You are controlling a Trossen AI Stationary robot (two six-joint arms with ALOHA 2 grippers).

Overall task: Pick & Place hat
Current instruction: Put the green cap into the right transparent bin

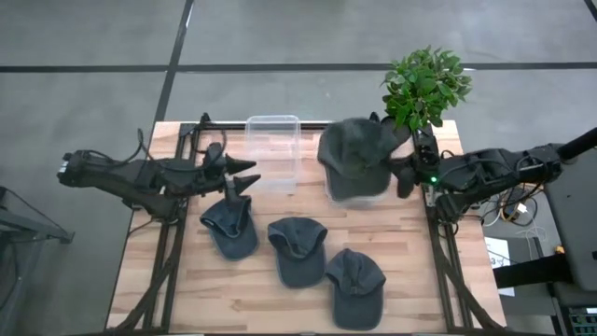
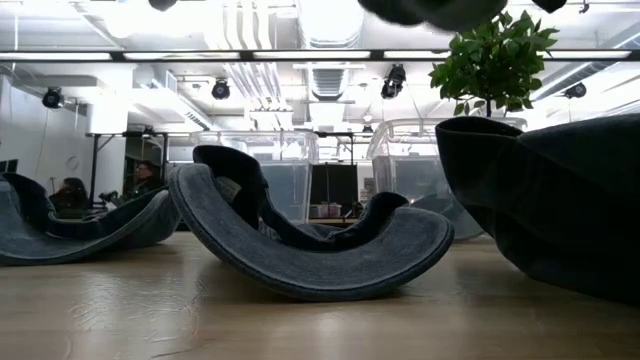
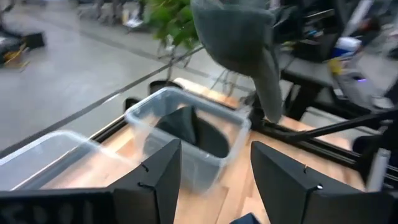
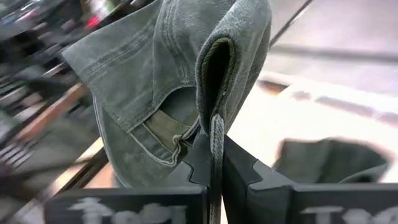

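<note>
A: The right gripper (image 4: pixel 214 158) — what has it got?

B: Its two dark fingers are pinched tight on the edge of a grey hat (image 1: pixel 357 156). In the right wrist view the fabric fold runs straight down between them. From above, that arm reaches in from the table's right side and carries the hat over the clear bin (image 1: pixel 359 191) near the back right, beside the potted plant (image 1: pixel 425 86).

A: And the hat itself?

B: Washed grey denim, soft and floppy, with stitched seams and a lighter inner band (image 4: pixel 163 134) showing. It hangs in the air, crumpled, with its cloth drooping.

A: The left gripper (image 1: pixel 244 177)?

B: It stretches in from the left side, and its fingers stand apart with nothing between them, well above a hat (image 1: pixel 229 225) lying at the table's left. The left wrist view looks past those spread fingers to the clear bin (image 3: pixel 186 140), where something dark already lies inside.

A: What else is on the table?

B: Two more grey hats, the middle hat (image 1: pixel 298 247) and the front hat (image 1: pixel 354 285), on the pale wooden table (image 1: pixel 410 271). A second, empty clear bin (image 1: pixel 272 149) stands at the back, thin-walled and rectangular.
</note>
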